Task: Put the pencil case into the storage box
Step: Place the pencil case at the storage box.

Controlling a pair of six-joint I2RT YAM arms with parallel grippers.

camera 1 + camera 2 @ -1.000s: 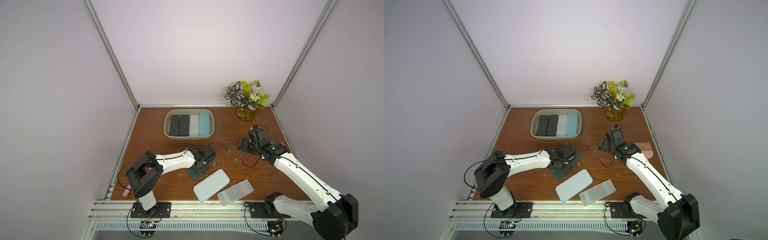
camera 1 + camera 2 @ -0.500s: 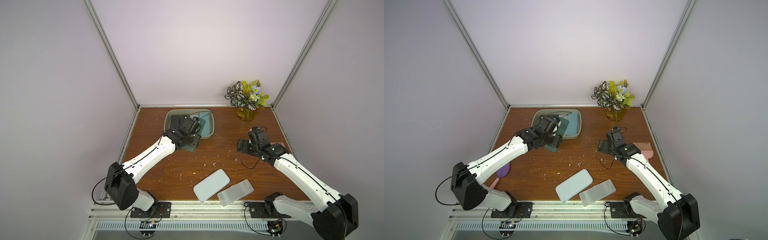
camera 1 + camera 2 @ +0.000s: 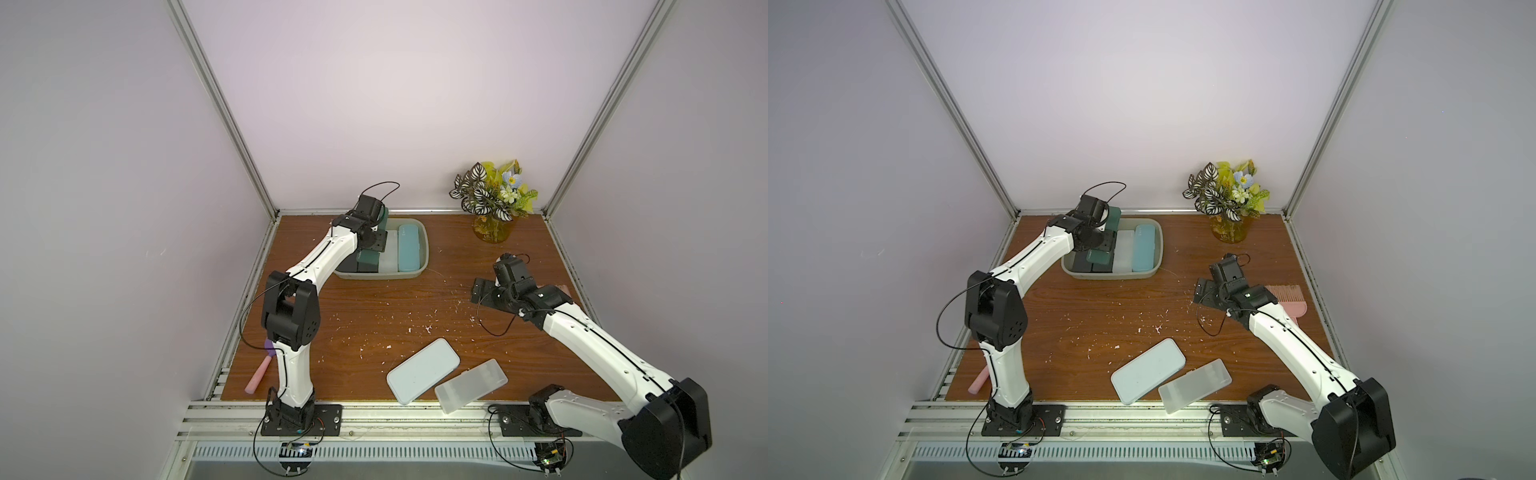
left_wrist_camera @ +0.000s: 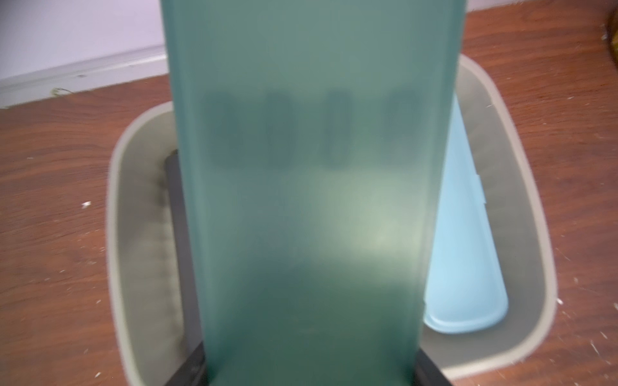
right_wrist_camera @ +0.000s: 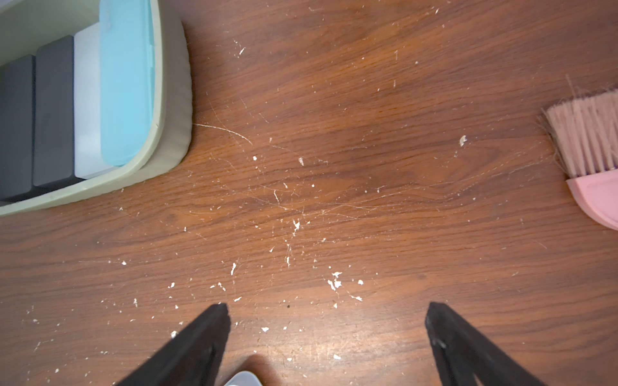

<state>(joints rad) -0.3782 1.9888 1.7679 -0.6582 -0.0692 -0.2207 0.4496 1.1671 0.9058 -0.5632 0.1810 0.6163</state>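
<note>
- The left gripper, clamped on the green pencil case, has carried it from the table's front to above the storage box.
- It hangs over the dark cases, seemingly not yet resting; release remains.
- The right gripper stays wide open, idle.

Soft, even light in both top views; faint shadows. Left wrist view blurred; pale glare on case.

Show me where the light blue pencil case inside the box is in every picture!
In a top view: light blue case, rightmost in the storage box.
In a top view: case, rightmost there too.
Left wrist: case beside the held dark green case.
Right wrist: case between white case and box wall.
Shared landmark: the box's grey-green rim.
</note>
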